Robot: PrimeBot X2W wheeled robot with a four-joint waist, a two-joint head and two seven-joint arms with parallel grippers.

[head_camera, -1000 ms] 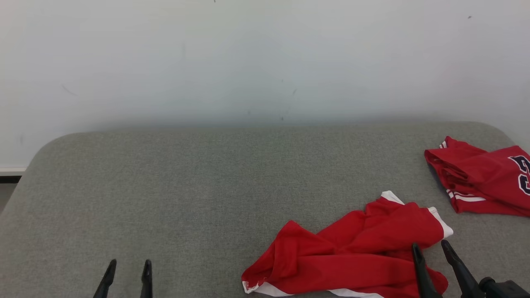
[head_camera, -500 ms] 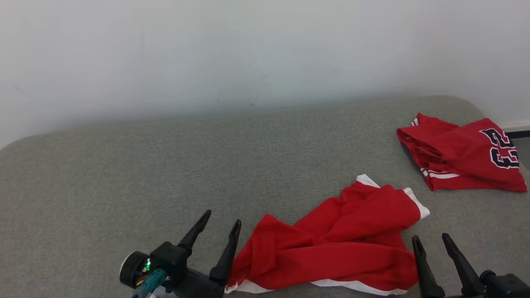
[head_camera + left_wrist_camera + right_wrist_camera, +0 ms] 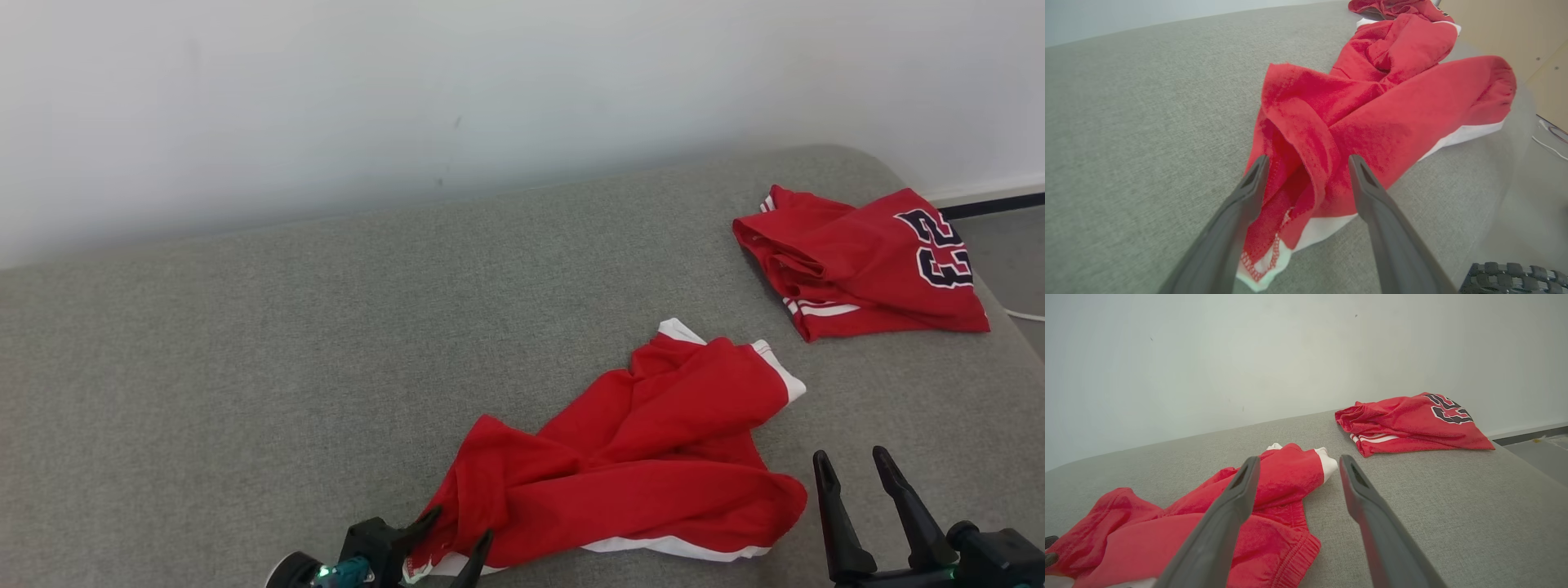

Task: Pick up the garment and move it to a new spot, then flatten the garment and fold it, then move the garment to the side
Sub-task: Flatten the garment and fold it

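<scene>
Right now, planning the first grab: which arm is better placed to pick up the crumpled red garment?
Left. The left gripper is open, fingers straddling a corner of the crumpled garment; the right gripper, also open, sits beside it.

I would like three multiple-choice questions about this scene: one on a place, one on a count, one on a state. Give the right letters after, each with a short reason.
1. Where on the grey surface does the numbered jersey lie?
A. far right
B. far left
C. near middle

2. How many red garments lie on it?
A. one
B. two
C. three

3. At the crumpled garment, the left gripper is:
A. shut on cloth
B. open, with cloth between its fingers
C. open, far from the cloth

Answers:
1 A, it lies by the far right corner.
2 B, the jersey and the crumpled garment.
3 B, the left wrist view shows spread fingers with the hem between them.
</scene>
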